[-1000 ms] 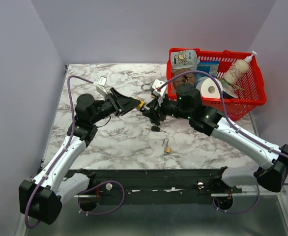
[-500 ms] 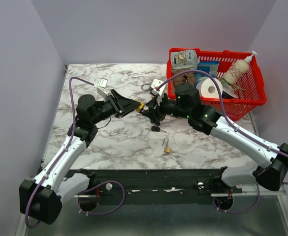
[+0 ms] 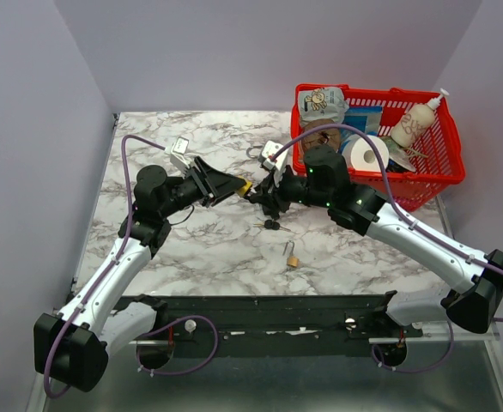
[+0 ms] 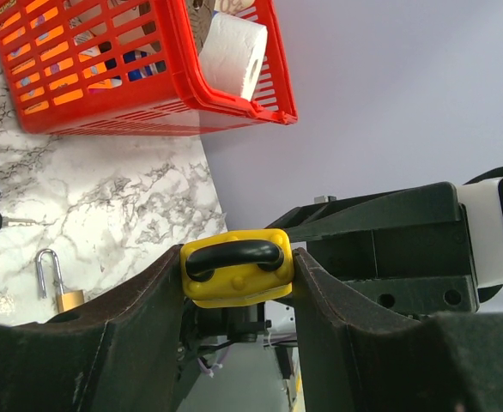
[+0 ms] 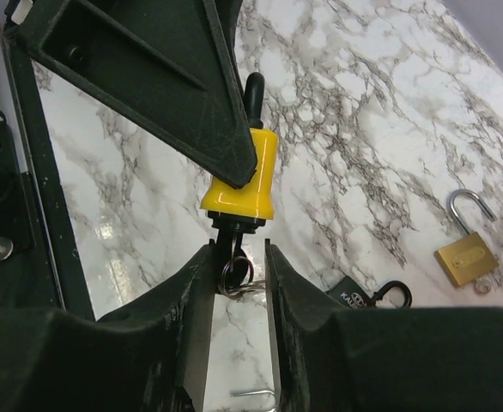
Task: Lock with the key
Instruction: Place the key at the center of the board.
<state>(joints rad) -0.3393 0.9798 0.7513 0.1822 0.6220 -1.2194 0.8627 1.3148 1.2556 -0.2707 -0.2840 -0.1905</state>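
Top view: basket point(image 3: 423, 194) upper right on table point(image 3: 191, 249); paper roll point(image 3: 371, 156) + bottle point(image 3: 413, 123) in it. Padlock point(image 3: 245, 184) mid-frame, btwn left gripper point(image 3: 237, 182) & right gripper point(image 3: 257, 194). Key bunch point(image 3: 270, 225) just below centre; small padlock point(image 3: 292, 257) lower right of it.

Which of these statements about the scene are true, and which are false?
1. The left gripper holds the yellow padlock. True.
2. The brass padlock has its shackle shut. False: the shackle stands open.
3. The toilet roll lies outside the red basket. False: it lies inside it.
4. The right gripper has its fingers on either side of the key that sits in the yellow padlock. True.
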